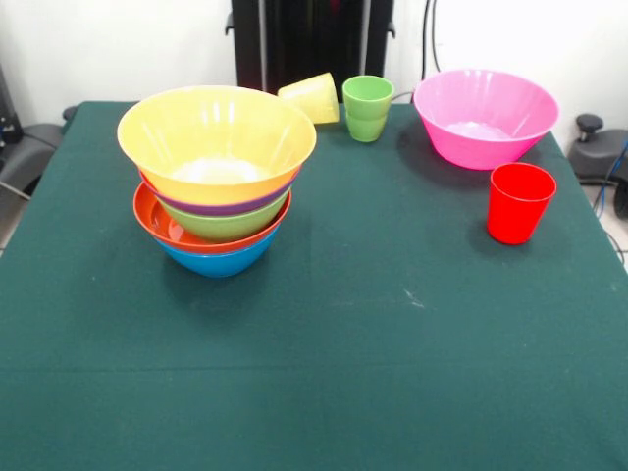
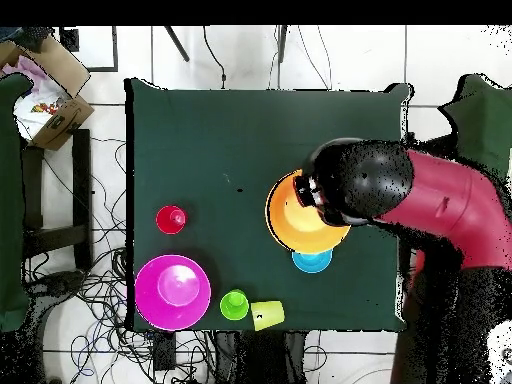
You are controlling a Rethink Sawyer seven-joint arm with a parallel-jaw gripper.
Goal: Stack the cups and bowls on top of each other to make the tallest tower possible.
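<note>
The tower (image 1: 218, 182) stands at the table's left in the front view: a yellow-orange bowl (image 1: 216, 137) on top, then purple, green, red-orange and blue rims. The pink bowl (image 1: 485, 116) stands alone at the far right, with the red cup (image 1: 519, 201) upright in front of it. The light green cup (image 1: 367, 108) stands upright at the far edge, and the yellow cup (image 1: 310, 97) lies on its side next to it. In the overhead view the red and black arm (image 2: 440, 205) reaches over the yellow-orange bowl (image 2: 295, 215), and its gripper (image 2: 318, 195) is a dark mass above the rim. The front view shows no gripper.
The green cloth table (image 1: 392, 343) has its edges close to the cups and the pink bowl (image 2: 173, 291). The robot's black pedestal (image 1: 312, 39) stands behind the far edge. A cardboard box (image 2: 45, 95) and cables lie on the floor beside the table.
</note>
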